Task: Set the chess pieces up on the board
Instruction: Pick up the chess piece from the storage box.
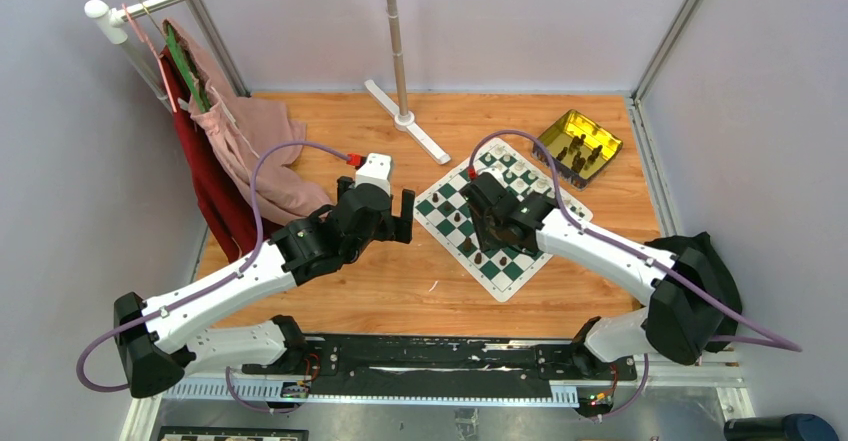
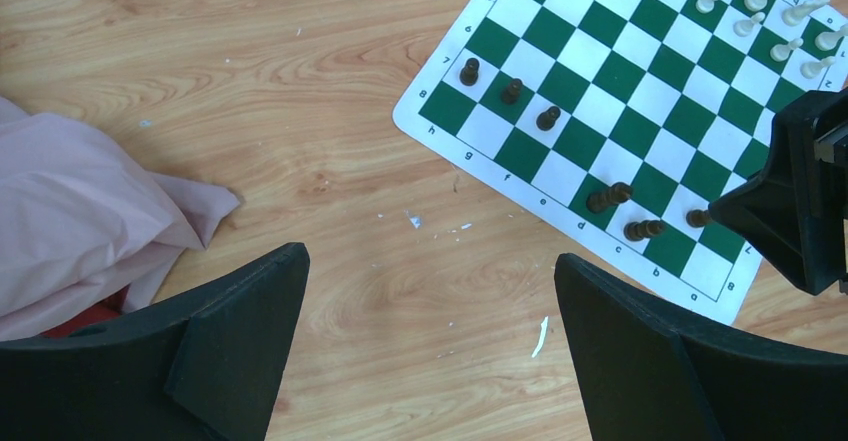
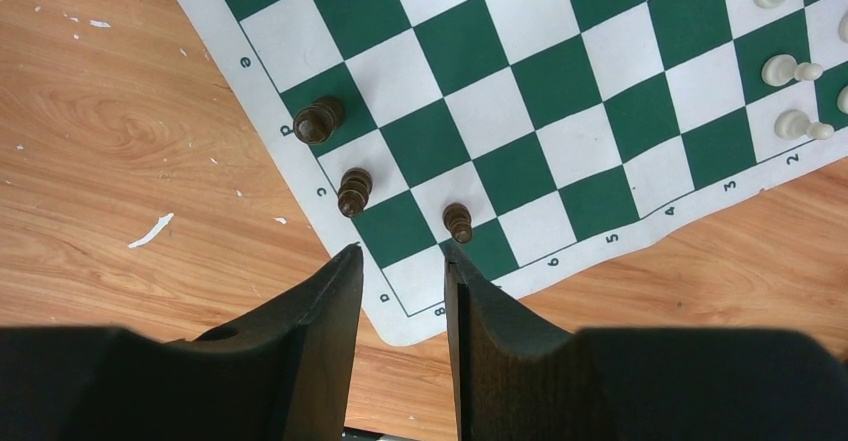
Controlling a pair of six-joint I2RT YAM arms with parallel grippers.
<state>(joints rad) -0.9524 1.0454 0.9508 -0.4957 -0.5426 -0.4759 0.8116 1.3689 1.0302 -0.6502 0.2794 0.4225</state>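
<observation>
The green and white board [image 1: 512,279] lies right of centre, turned diagonally. Three dark brown pieces [image 3: 354,191] stand near its closest corner, and three more [image 2: 512,90] along the same side. Several white pieces [image 2: 760,1] stand along the far side. My right gripper [image 3: 402,251] hangs over that corner with a narrow gap between its fingers and holds nothing; a dark pawn [image 3: 458,223] stands just beyond its right fingertip. It also shows in the top view [image 1: 492,233]. My left gripper [image 2: 428,261] is wide open and empty over bare wood left of the board, as the top view [image 1: 398,219] shows.
A gold tin [image 1: 578,144] holding several dark pieces sits beyond the board at the back right. A pink cloth [image 1: 250,151] hangs from a rack at the left and drapes onto the table [image 2: 80,221]. A pole on a white base [image 1: 405,116] stands at the back.
</observation>
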